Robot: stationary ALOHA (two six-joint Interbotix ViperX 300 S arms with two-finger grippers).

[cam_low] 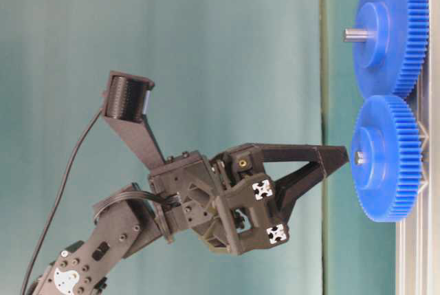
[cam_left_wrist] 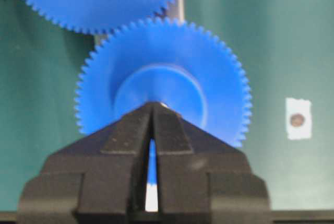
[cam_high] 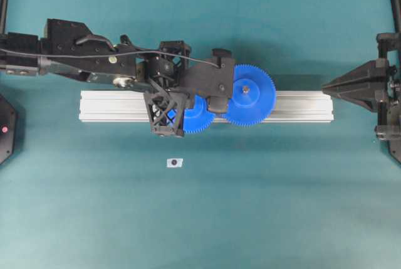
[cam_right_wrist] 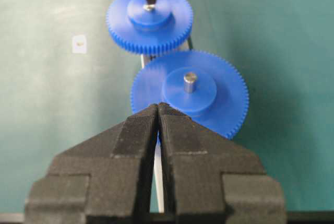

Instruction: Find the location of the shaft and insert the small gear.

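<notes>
the small gear sits on the rail, its teeth meshing with the larger gear. the left fingers, pressed together, hover at its hub. the right fingers are pressed together, empty, well apart.

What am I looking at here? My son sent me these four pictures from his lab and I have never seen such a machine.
It is a two-armed table robot, each arm ending in a two-fingered gripper. One picture looks straight down, one looks along the table from the side, and two come from cameras on the wrists. On the green table lies an aluminium rail carrying two blue gears: the larger gear and the small gear, each sitting on a metal pin. The left gripper is shut, its tips at the small gear's hub, holding nothing. The right gripper waits shut at the side, also empty. A small white tag lies apart on the table.
</notes>
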